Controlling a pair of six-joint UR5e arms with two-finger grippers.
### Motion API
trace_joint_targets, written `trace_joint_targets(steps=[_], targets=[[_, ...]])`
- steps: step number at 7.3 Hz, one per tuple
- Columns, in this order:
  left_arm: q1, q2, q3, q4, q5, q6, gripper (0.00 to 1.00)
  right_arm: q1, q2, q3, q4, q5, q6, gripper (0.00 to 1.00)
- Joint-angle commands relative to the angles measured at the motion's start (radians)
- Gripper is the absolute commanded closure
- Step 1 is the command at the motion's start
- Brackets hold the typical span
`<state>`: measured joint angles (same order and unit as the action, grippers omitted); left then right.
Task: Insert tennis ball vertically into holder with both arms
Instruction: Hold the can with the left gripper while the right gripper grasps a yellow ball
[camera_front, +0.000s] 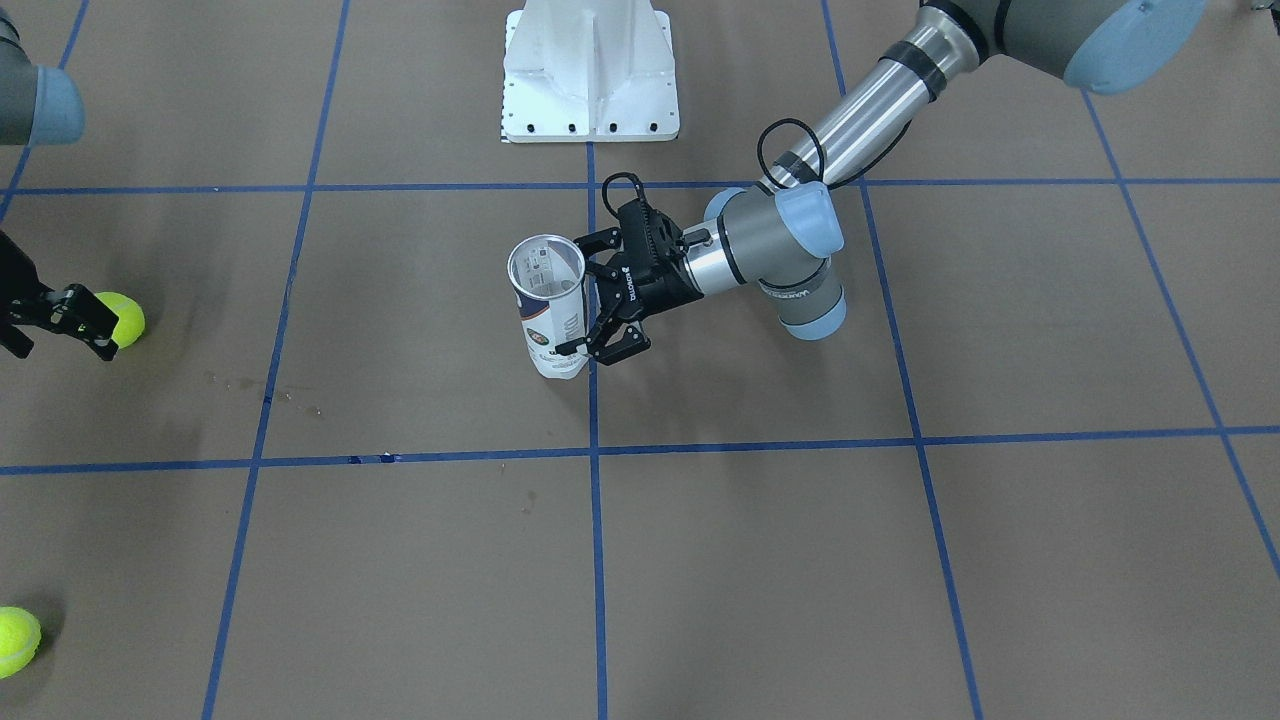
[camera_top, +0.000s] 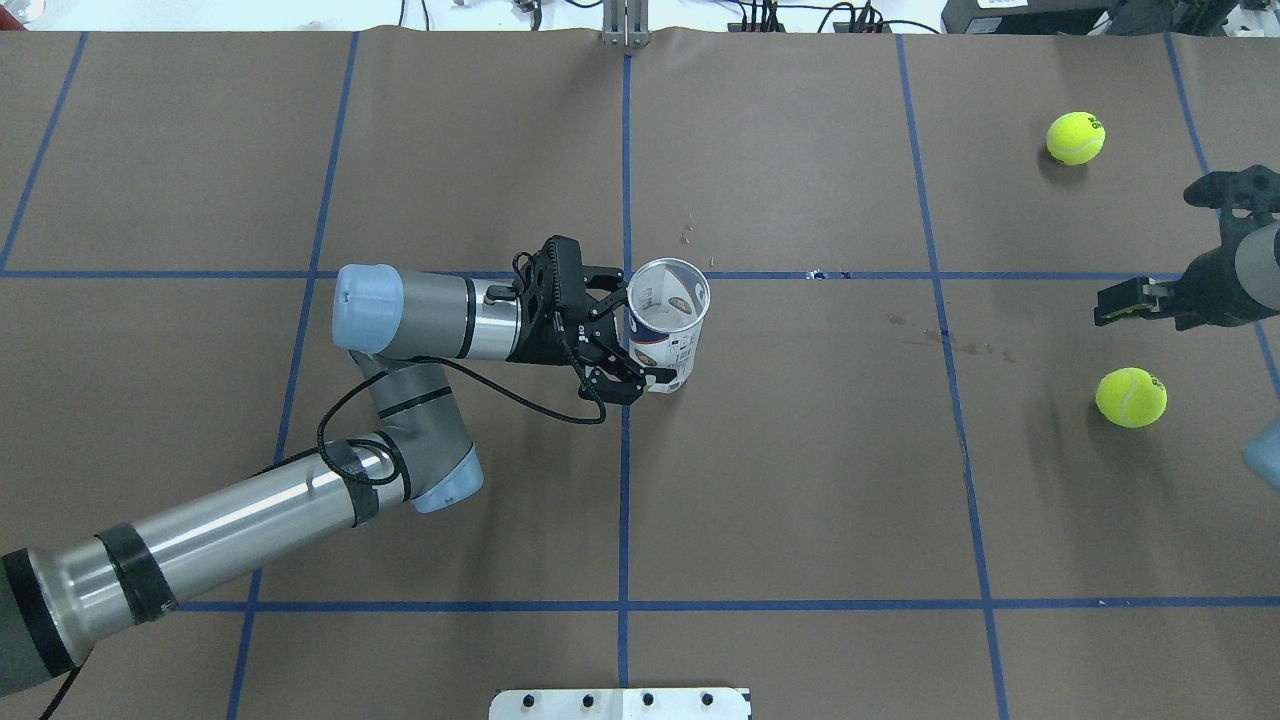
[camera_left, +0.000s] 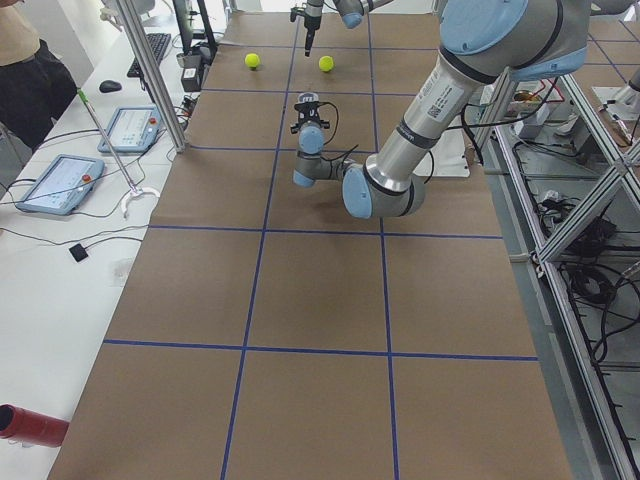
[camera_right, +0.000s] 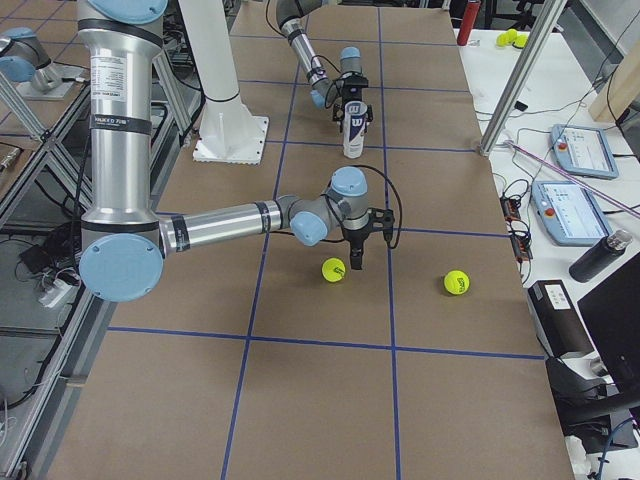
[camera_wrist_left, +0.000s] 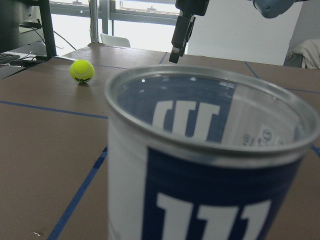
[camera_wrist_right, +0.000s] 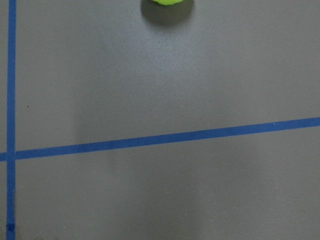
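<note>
The holder (camera_front: 548, 320), a clear can with a navy-and-white label, stands upright with its mouth open at the table's middle (camera_top: 668, 320). It fills the left wrist view (camera_wrist_left: 210, 170). My left gripper (camera_front: 577, 296) is level beside it, open, with a finger on each side of its near wall (camera_top: 643, 334). My right gripper (camera_top: 1105, 305) points down over the table, open and empty (camera_wrist_left: 173, 56). One tennis ball (camera_top: 1130, 397) lies on the table just beside it (camera_front: 125, 318). A second ball (camera_top: 1075, 137) lies farther out (camera_front: 15, 640).
The white pedestal base (camera_front: 590, 80) stands at the robot's side of the table. Blue tape lines (camera_top: 625, 450) grid the brown table cover. Tablets (camera_left: 130, 128) lie on the side bench, off the work area.
</note>
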<state>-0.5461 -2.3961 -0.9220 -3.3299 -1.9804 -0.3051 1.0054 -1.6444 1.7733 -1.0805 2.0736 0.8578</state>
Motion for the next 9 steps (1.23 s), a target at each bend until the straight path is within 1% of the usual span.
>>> trace_joint_targets(steps=[1, 3, 7, 8, 9], targets=[[0.0, 0.0, 0.002, 0.001, 0.0, 0.0, 0.05, -0.039, -0.055, 0.023, 0.027, -0.016, -0.002, 0.0], [-0.002, 0.0, 0.0, 0.001, 0.0, 0.0, 0.05, -0.094, -0.074, 0.023, 0.027, -0.07, -0.002, 0.0], [-0.002, 0.0, 0.002, 0.001, -0.002, 0.0, 0.05, -0.148, -0.1, 0.02, 0.025, -0.118, -0.002, 0.01], [-0.002, 0.002, 0.002, 0.001, 0.0, 0.0, 0.05, -0.156, -0.101, 0.02, 0.025, -0.125, -0.002, 0.26], [-0.002, 0.002, 0.002, 0.001, 0.0, 0.0, 0.05, -0.156, -0.1, 0.021, 0.025, -0.125, -0.003, 0.86]])
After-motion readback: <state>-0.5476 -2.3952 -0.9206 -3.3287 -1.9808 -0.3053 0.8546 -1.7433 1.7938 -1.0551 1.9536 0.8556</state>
